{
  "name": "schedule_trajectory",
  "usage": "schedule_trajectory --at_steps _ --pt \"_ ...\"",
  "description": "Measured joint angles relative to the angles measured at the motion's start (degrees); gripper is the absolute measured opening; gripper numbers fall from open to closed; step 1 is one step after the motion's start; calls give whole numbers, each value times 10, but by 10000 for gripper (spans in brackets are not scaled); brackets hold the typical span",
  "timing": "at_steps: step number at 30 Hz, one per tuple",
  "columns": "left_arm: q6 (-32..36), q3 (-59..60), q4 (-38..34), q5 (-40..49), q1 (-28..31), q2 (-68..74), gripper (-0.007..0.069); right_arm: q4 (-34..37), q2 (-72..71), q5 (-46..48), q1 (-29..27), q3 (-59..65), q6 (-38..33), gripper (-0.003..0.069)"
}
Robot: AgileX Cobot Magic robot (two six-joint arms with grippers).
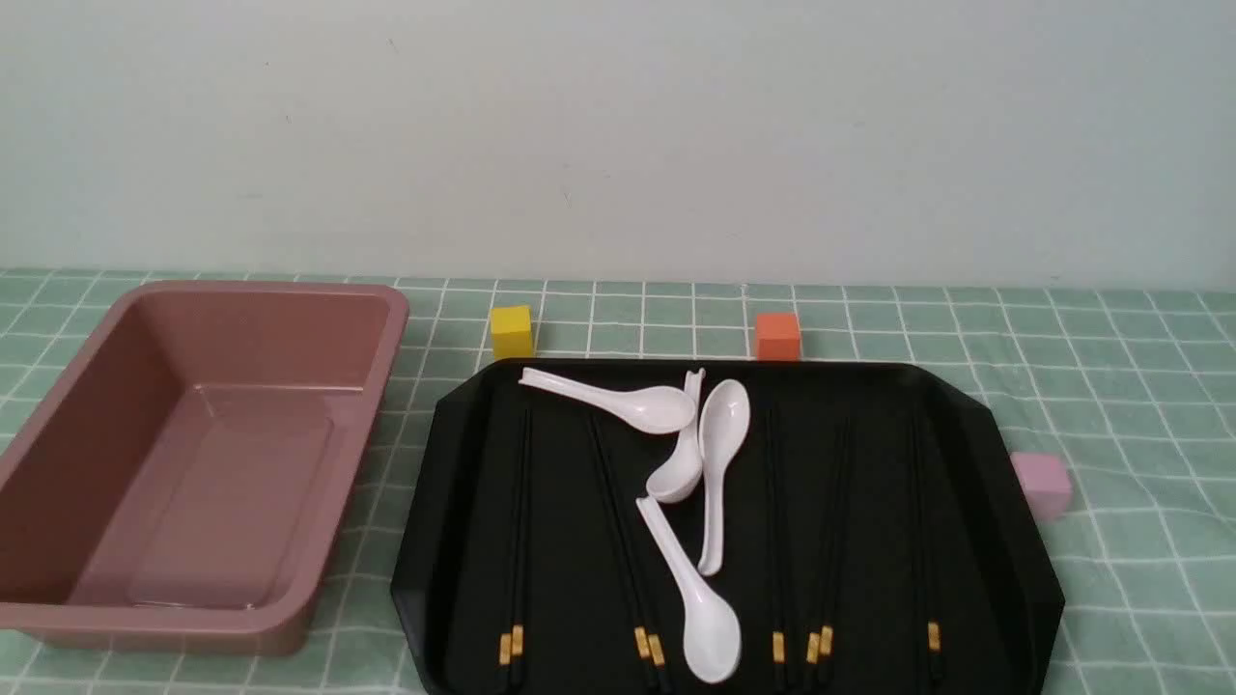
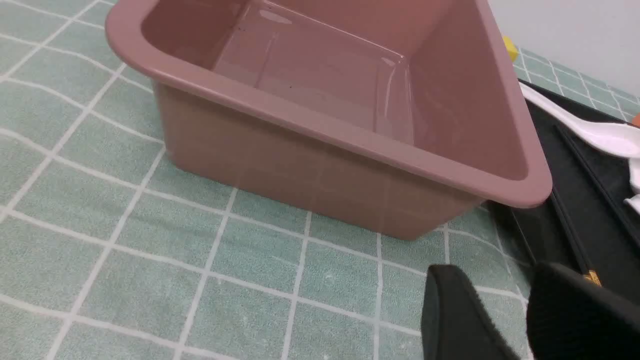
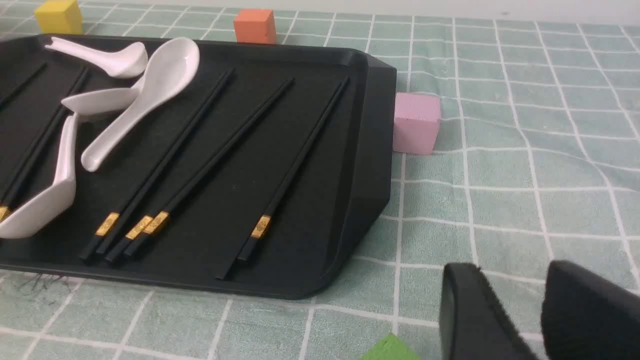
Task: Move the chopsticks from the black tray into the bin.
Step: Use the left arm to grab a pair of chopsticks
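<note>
Chopsticks (image 1: 519, 579) lie flat in the black tray (image 1: 415, 560), their long axes running roughly from its far edge to its near edge, gold-banded ends towards the robot. The leftmost pair is nearly straight; the next slants, its banded ends further right. Right of centre, one pair leans with its banded ends slightly left, between two straighter groups.

The tray has a raised rim and cut-off corners. White spoons (image 1: 713, 637) crowd its middle, while dark tray floor shows around the rightmost sticks. The pink-brown bin (image 1: 352, 502) stands to the left, its mouth open upwards, a strip of checked green cloth (image 1: 362, 603) between it and the tray. A pink cube (image 1: 1043, 483) sits close by the tray's right side.

The sticks are thin, straight and black. Both the left gripper (image 2: 492, 285) and right gripper (image 3: 517, 285) are open, fingers apart over the cloth
</note>
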Motion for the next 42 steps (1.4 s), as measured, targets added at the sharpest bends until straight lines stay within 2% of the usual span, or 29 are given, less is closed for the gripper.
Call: schedule_trajectory --at_steps 42 --pt "0 0 9 0 0 0 239 0 0 0 0 0 0 239"
